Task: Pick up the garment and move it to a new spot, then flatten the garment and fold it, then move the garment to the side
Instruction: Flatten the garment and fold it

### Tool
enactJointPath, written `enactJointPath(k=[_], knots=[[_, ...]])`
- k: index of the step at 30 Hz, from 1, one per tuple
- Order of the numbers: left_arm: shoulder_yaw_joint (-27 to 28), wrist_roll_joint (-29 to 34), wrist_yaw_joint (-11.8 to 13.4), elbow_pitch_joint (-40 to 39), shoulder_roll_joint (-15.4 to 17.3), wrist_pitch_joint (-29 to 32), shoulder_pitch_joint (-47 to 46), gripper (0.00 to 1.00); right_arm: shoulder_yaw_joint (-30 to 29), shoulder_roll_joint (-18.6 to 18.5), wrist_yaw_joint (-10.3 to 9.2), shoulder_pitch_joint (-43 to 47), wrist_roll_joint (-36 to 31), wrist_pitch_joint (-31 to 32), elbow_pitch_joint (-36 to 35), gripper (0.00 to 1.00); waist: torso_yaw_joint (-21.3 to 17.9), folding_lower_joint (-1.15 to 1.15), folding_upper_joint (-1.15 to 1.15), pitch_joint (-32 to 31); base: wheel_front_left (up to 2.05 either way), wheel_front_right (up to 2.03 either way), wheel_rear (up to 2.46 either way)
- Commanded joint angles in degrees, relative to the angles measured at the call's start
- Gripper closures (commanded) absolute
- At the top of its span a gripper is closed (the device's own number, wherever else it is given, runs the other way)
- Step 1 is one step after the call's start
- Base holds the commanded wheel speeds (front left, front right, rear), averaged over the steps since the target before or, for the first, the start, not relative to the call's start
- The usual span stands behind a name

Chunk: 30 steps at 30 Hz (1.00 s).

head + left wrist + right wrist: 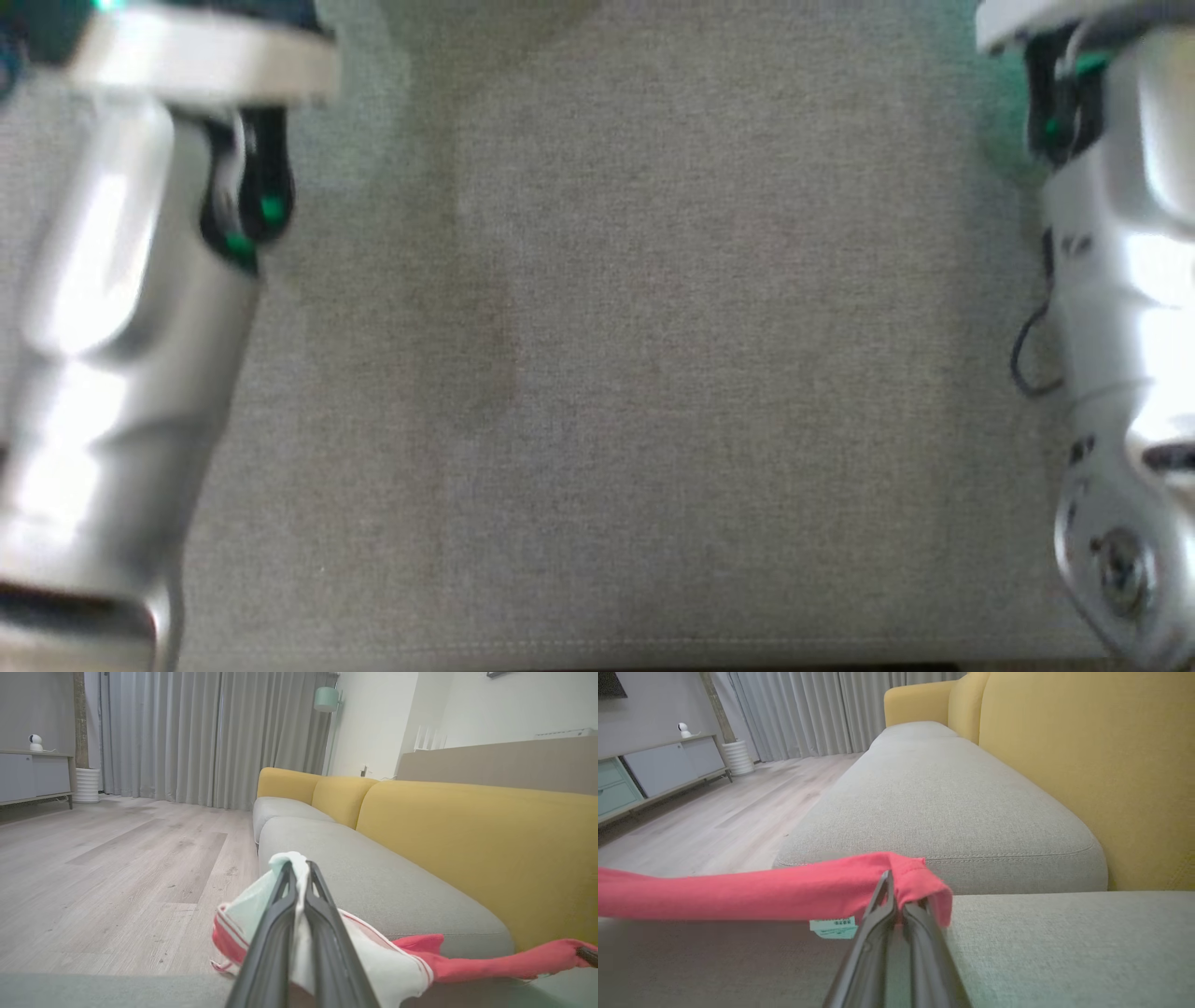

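The garment [387,956] is white and pale mint with red trim and a long red part. It hangs stretched between the two grippers, low over the near cushion [1064,952] of the sofa. Whether it touches that cushion, I cannot tell.

The left fingers [278,933] are clenched on the white and mint end. A fold of cloth bulges over their tips, and a red-striped hem droops on the floor side. From there the red part runs taut toward the back side of the seat. There the right fingers [873,942] are clenched on its bunched end, with the cloth folded over their tips. A small mint label [833,927] hangs under the red band just beside them. In the left wrist view a dark fingertip shows at the far end of that band.

In the blurred head view, grey seat fabric lies between the left forearm [112,327] and the right forearm [1120,308], both pale. A stitched seam runs along the seat's near edge.

Beyond the near cushion lies a second grey cushion [948,798], with the yellow backs [1087,765] along one side. On the other side is the wooden floor [117,868]. At the far end hang grey curtains [196,732], with a mint lamp [326,699] near the wall. A white ribbed pot [87,784] stands beside a low cabinet [28,774], which carries a small white camera [34,742].
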Motion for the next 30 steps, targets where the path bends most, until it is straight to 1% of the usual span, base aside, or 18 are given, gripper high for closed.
enactJointPath(k=[1,6,7,11,15,17,22,27,30], knots=[[3.31,-0.27,0.63,-4.91,2.51,-0.26,3.4,1.0,1.71,1.28,0.21,3.42,2.53,-0.92,-3.47,1.0,-0.28,0.01,0.0,-1.93,0.0,0.0,0.0],[5.41,-0.41,2.06,-13.21,3.54,-0.28,15.2,1.0,3.09,1.28,0.21,13.03,8.05,-1.36,-9.86,1.0,-0.92,0.01,0.0,-6.66,0.0,0.0,0.0],[5.41,-0.41,2.06,-13.21,3.54,-0.28,15.2,1.0,3.09,1.28,0.21,13.03,8.05,-1.36,-9.86,1.0,-0.92,0.01,0.0,-6.66,0.0,0.0,0.0],[5.46,-1.06,3.84,-18.34,4.49,-0.05,25.45,1.0,3.37,1.29,0.21,22.42,11.1,-1.42,-15.72,1.0,-1.19,0.01,0.0,-11.53,0.0,0.0,0.0],[5.97,-2.71,6.26,-23.63,5.01,0.43,35.6,1.0,3.83,1.29,0.21,32.21,13.91,-0.81,-21.75,1.0,-1.72,0.01,0.0,-16.87,0.0,0.0,0.0],[6.04,-3.71,7.54,-26.1,4.89,0.81,40.58,1.0,3.49,1.29,0.21,37.29,15.34,0.15,-25.01,1.0,-1.59,0.01,0.0,-19.34,0.0,0.0,0.0],[4.34,-3.69,10.2,-31.11,5.01,1.49,50.86,1.0,2.13,1.29,0.21,49.93,17.39,3.05,-33.96,1.0,-1.12,0.01,0.0,-24.51,0.0,0.0,0.0],[2.96,-3.29,12.93,-34.59,5.43,2.0,59.48,1.0,2.63,1.29,0.21,60.31,19.7,6.93,-41.95,1.0,-1.17,0.01,0.0,-27.66,0.0,0.0,0.0],[2.4,-3.2,13.9,-35.35,5.72,2.19,62.92,1.0,2.8,1.29,0.21,64.41,20.57,9.12,-44.96,1.0,-1.1,0.01,0.0,-28.44,0.0,0.0,0.0]])
